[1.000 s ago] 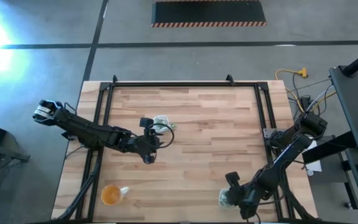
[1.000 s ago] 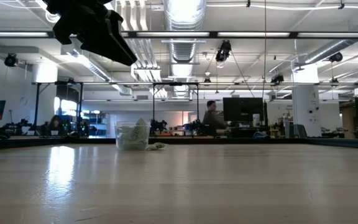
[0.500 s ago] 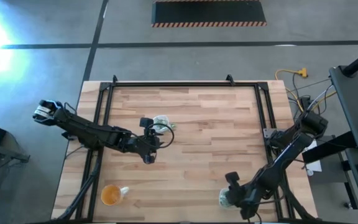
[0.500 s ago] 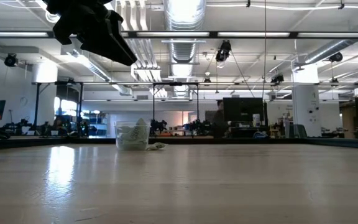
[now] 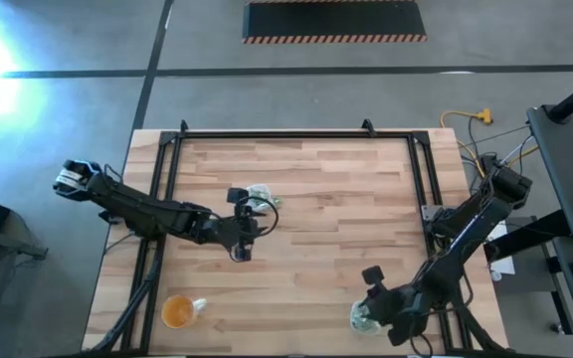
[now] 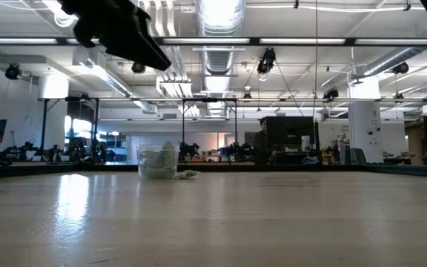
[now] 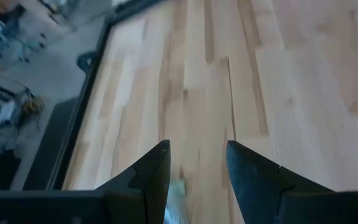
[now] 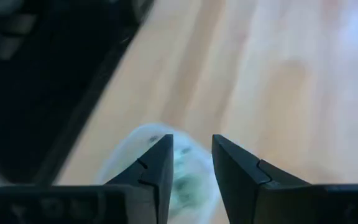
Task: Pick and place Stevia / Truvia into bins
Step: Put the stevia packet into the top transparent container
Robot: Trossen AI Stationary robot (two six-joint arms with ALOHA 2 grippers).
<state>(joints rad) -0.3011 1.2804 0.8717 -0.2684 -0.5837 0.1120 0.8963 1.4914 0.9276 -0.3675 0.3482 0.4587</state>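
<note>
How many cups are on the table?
3: a clear cup by the left gripper, another clear cup by the right gripper, an orange cup at the near-left corner.

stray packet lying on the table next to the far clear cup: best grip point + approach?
Judgement only: come straight down on the stray packet and pinch its short width at the end away from the clear cup. It lies flat on the table right beside the cup, so a side approach would likely knock the cup. The left gripper, open, hovers close by.

Overhead and table-level views share the table [image 5: 316, 249].
</note>
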